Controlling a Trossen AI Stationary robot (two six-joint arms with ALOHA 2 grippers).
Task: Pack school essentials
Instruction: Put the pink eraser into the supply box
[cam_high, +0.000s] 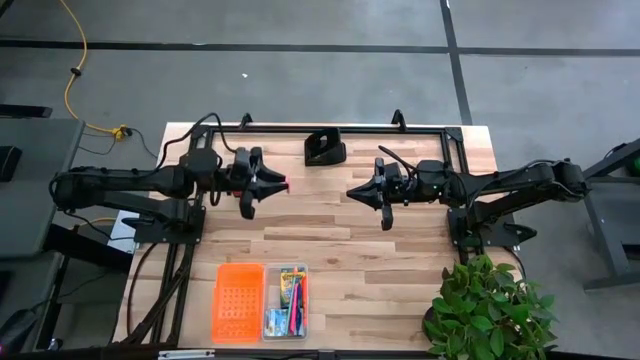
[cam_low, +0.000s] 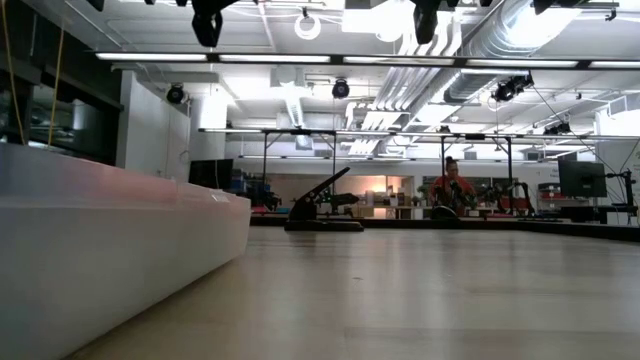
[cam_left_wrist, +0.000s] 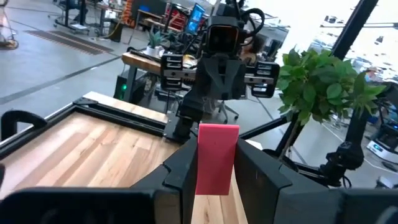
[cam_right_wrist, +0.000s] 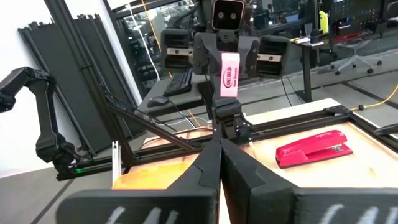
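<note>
- The left tool (cam_high: 284, 185) sits left of centre in the high view, raised over the bench (cam_high: 340, 230); its fingers are partly closed on a small pink eraser (cam_left_wrist: 217, 158), held upright between them.
- An orange tray (cam_high: 238, 301) lies at the lower left of the bench.
- Just beside it on the right, a clear box (cam_high: 287, 302) holds the crayon box (cam_high: 292, 279) and coloured pens (cam_high: 297, 310).
- A black block (cam_high: 325, 148) stands at the upper middle of the bench.
- The right tool (cam_high: 352, 192) hangs right of centre, facing the left one; its fingers are fully closed on nothing.
- A red stapler (cam_right_wrist: 314, 148) lies on the bench at the right of the right wrist view.
- A green plant (cam_high: 490, 310) fills the lower right corner.
</note>
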